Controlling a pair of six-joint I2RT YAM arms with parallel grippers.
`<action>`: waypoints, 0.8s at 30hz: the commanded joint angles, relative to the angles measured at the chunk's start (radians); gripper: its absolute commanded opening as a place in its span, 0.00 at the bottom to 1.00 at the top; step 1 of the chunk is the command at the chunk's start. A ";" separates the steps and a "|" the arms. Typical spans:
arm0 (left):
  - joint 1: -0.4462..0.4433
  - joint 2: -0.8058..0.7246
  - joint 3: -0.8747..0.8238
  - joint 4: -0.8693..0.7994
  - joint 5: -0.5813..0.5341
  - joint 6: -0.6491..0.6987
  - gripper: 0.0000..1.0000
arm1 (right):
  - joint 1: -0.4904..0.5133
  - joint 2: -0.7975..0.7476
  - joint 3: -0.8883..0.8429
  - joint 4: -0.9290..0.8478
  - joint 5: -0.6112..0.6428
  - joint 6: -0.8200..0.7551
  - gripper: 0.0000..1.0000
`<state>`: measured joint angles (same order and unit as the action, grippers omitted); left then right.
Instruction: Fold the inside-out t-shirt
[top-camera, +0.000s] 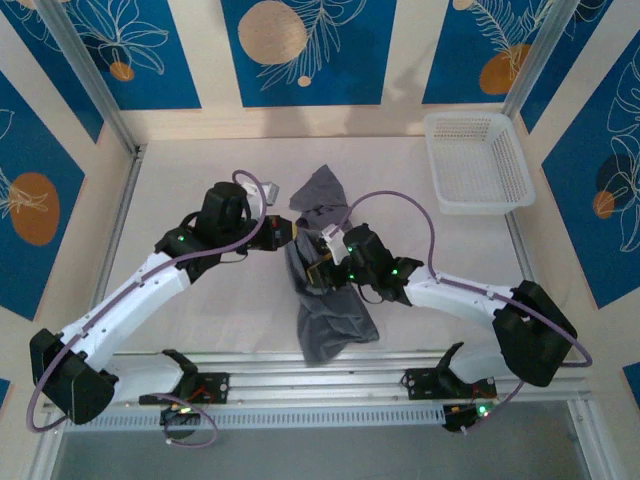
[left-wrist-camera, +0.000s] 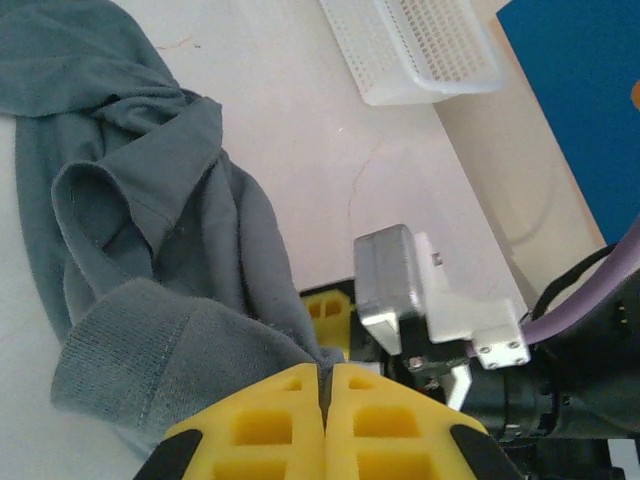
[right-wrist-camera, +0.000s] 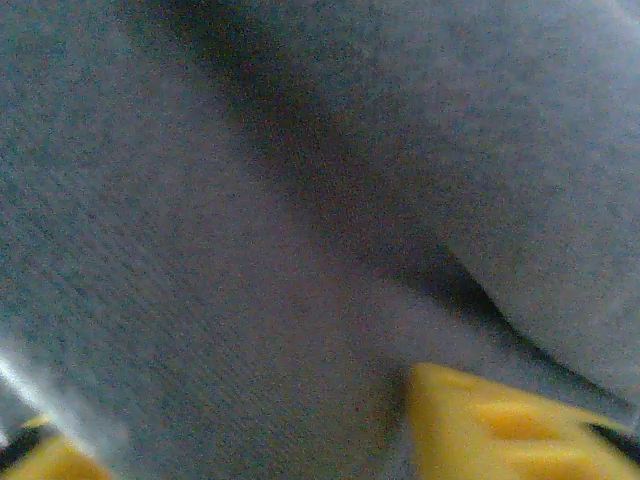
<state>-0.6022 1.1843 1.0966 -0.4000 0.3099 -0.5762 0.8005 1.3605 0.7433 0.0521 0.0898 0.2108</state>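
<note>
The dark grey t-shirt lies bunched in a long crumpled strip down the middle of the table. My left gripper meets it from the left. In the left wrist view its yellow fingers are shut on a fold of the t-shirt beside a ribbed hem. My right gripper is pushed into the cloth from the right. In the right wrist view the grey t-shirt lies close across the lens, and the two yellow fingertips stand wide apart with cloth lying between them.
A white basket stands at the back right of the table, and its rim shows in the left wrist view. The right arm's grey camera block sits close beside my left fingers. Metal frame rails run along both sides.
</note>
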 joint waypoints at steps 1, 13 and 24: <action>0.013 -0.028 0.055 -0.049 -0.077 -0.005 0.00 | -0.006 -0.034 0.069 -0.037 -0.096 -0.003 0.04; 0.177 0.148 -0.129 0.165 -0.054 0.103 0.22 | -0.179 -0.283 0.031 0.097 -0.756 0.208 0.00; 0.078 -0.311 -0.219 0.060 -0.063 0.240 0.54 | -0.241 -0.198 0.095 0.027 -0.651 0.251 0.00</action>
<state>-0.4557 0.9504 0.9421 -0.3576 0.1806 -0.3866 0.5667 1.1507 0.7910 0.1089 -0.5732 0.4461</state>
